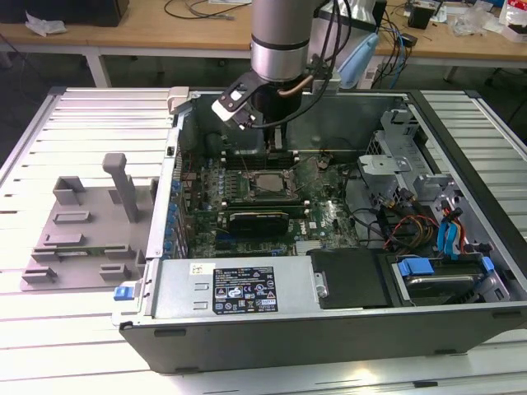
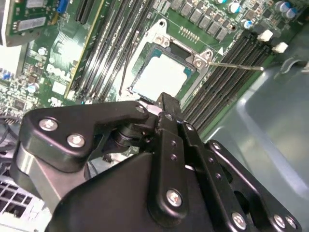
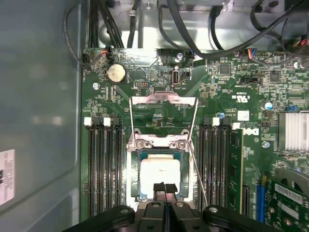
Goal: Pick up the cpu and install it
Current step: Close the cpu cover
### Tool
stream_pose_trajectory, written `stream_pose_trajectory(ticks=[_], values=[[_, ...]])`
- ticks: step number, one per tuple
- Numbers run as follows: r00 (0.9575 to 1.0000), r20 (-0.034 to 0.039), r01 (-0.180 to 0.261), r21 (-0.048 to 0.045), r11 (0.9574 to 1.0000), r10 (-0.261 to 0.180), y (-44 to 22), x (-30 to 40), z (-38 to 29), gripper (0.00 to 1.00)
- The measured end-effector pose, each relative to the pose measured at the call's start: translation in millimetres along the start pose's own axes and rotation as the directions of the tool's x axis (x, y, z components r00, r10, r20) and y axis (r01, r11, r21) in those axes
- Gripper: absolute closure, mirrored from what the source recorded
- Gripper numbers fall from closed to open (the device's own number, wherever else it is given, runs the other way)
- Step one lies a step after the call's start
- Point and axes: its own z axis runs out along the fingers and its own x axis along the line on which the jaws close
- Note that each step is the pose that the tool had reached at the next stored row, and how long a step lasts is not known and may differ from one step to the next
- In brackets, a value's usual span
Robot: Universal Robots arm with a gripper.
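The cpu (image 1: 268,183) lies flat in the motherboard socket inside the open computer case, its silver top showing in both wrist views (image 2: 161,75) (image 3: 159,173). The socket's metal load plate (image 3: 164,101) is swung open and its thin wire lever (image 3: 198,166) stands free beside it. My gripper (image 1: 277,153) hangs just above the socket's edge. Its two black fingers are pressed together with nothing between them (image 3: 164,186) (image 2: 162,100), over the cpu's near edge. I cannot tell whether the tips touch the chip.
Memory slots (image 3: 104,164) flank the socket on both sides. The case wall (image 3: 38,96) stands close by. A grey plastic tray (image 1: 82,222) lies on the table at the exterior view's left. Cables (image 1: 403,226) and drive bays fill the case's right side.
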Motion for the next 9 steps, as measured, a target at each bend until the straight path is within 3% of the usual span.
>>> stream_pose_trajectory(ticks=[3, 5, 8, 9], values=[[1.0, 0.0001, 0.0, 0.0001, 1.0, 0.0, 0.5, 0.0, -21.0, 0.89], [1.0, -0.0001, 0.0, 0.0001, 1.0, 0.0, 0.6, 0.0, -23.3, 0.89], [1.0, 0.0001, 0.0, 0.0001, 1.0, 0.0, 5.8, -0.1, -23.2, 0.89], [1.0, 0.0001, 0.0, 0.0001, 1.0, 0.0, 10.8, -0.1, -23.1, 0.89]])
